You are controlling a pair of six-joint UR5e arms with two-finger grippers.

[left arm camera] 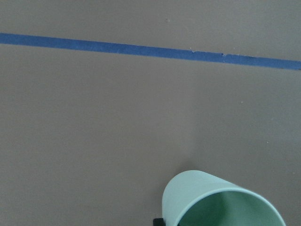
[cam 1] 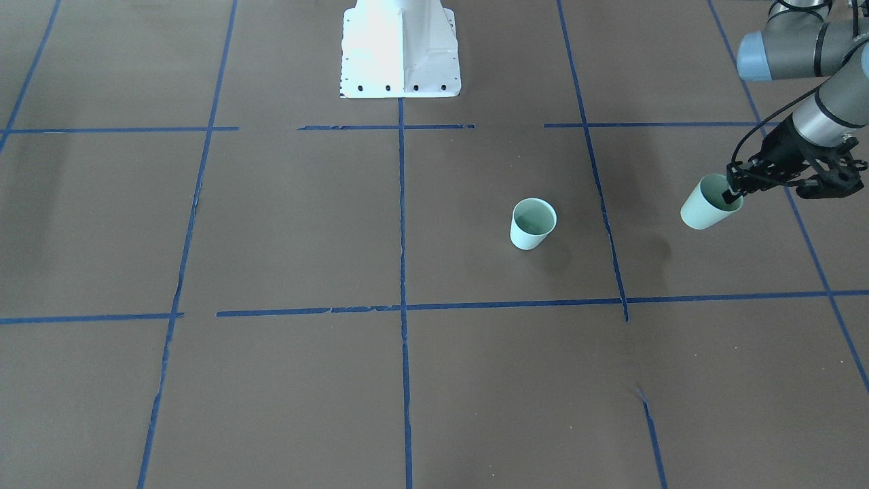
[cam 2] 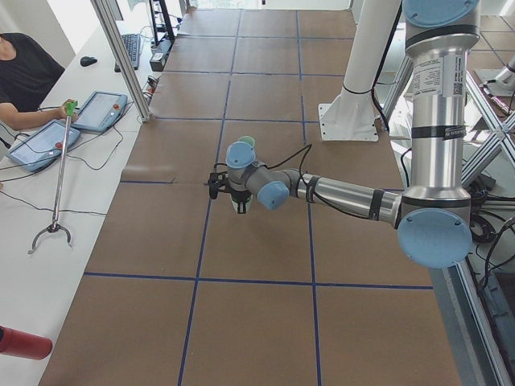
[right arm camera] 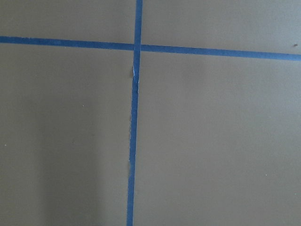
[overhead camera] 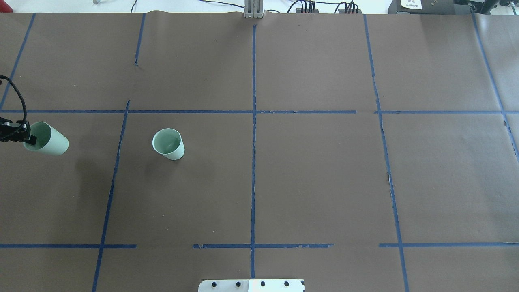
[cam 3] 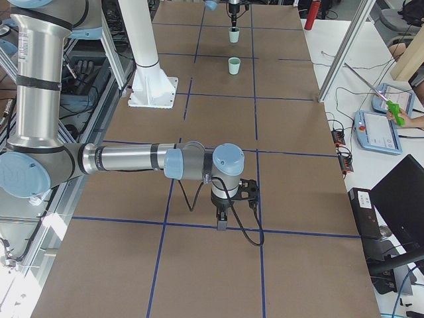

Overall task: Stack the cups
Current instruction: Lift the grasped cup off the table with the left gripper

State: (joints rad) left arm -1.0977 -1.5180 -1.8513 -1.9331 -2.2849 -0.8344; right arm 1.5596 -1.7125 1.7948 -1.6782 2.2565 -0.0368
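Note:
One pale mint-green cup [cam 1: 533,224] stands upright on the brown table; it also shows in the overhead view [overhead camera: 168,144] and far off in the exterior right view [cam 3: 234,65]. My left gripper [cam 1: 733,193] is shut on the rim of the second cup [cam 1: 705,209], one finger inside and one outside, and holds it above the table off to the standing cup's side. The held cup shows in the overhead view [overhead camera: 46,140] and in the left wrist view [left arm camera: 214,200]. My right gripper [cam 3: 222,222] shows only in the exterior right view, low over the table; I cannot tell whether it is open.
The white robot pedestal [cam 1: 400,47] stands at the table's robot side. Blue tape lines [overhead camera: 253,121] divide the brown surface into squares. An operator with tablets [cam 2: 36,141] and a grabber tool [cam 2: 56,185] is at a side bench.

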